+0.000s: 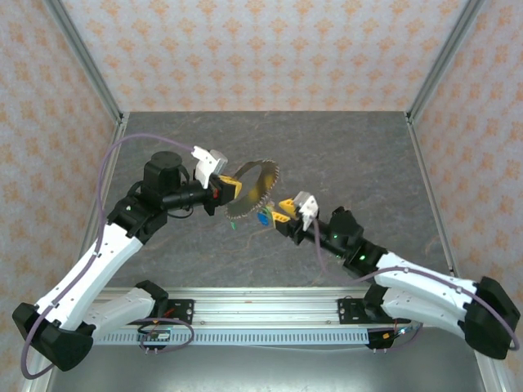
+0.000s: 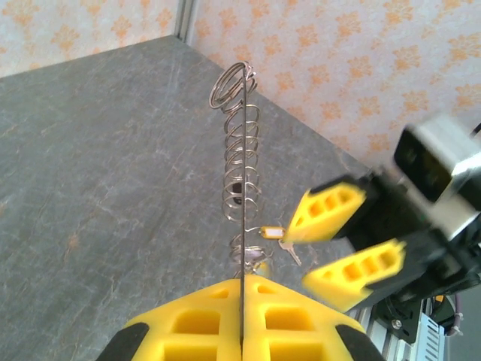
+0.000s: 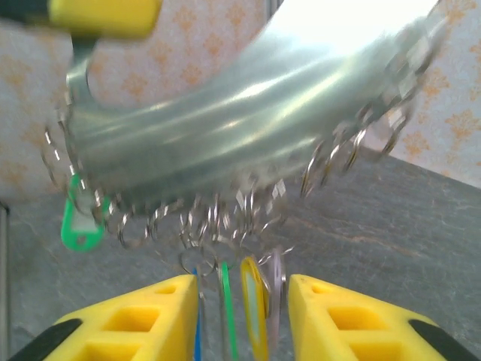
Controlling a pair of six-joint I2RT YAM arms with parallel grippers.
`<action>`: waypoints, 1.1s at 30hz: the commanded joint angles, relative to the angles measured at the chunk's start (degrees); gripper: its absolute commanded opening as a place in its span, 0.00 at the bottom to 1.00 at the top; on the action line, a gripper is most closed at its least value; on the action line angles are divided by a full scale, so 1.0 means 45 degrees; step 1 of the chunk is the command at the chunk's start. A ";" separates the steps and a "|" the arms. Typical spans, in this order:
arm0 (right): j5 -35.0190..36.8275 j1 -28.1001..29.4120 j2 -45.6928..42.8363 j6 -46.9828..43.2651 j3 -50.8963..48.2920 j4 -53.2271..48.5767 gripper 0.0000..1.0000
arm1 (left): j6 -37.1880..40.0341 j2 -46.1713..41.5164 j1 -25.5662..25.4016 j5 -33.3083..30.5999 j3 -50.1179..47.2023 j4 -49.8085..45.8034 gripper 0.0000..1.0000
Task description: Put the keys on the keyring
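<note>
- Nearest, along the table's edge: the rail [image 1: 270, 314] carrying both arm bases.
- Next out, the right gripper [image 3: 242, 284] reaching up and leftward under the ring; yellow fingers [image 3: 128, 320] spread, not pressed on anything that can be made out; seen from the left wrist too [image 2: 304, 256], likewise parted.
- In that gap, the keys [image 3: 254, 308]: blue, green, brass-yellow and a pale one, edge-on and blurred; apparently hanging from the lowest links [image 3: 192, 259] rather than clamped; a blue one just visible from above [image 1: 263, 218].
- Just above, the keyring [image 3: 248, 120]: held up off the table, tilted, fringed all round with small wire links; a green key [image 3: 79, 229] dangling from a link at its left side.
- Behind it, the left gripper [image 2: 242, 289]: pressed together on the keyring's rim, presenting it edge-on [image 2: 242, 165] to the other arm.
- Step in hand, as a judgement: threading keys onto links, partway done; right claw working at the lower edge.
- Next move calls for: picking out one free link, a steady ring, a fine approach from below.
- In the way: crowded links and neighbouring dangling keys; easy to snag or knock one loose.
- Farther off: grey table [image 1: 343, 147]; then the patterned wall [image 1: 270, 49].
</note>
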 commanded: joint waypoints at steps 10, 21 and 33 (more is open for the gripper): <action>0.3030 0.2452 0.2701 -0.4110 -0.0755 0.6277 0.27 | 0.1157 0.0029 -0.0068 0.0753 0.1389 -0.0478 0.00; 0.2478 0.2462 0.3087 -0.4425 -0.0280 0.6672 0.25 | 0.1159 0.0259 -0.0058 0.0871 0.1681 -0.0557 0.00; 0.2085 0.2457 0.3394 -0.4378 0.0079 0.6822 0.22 | 0.1142 0.0220 -0.0058 0.0862 0.1744 -0.0715 0.00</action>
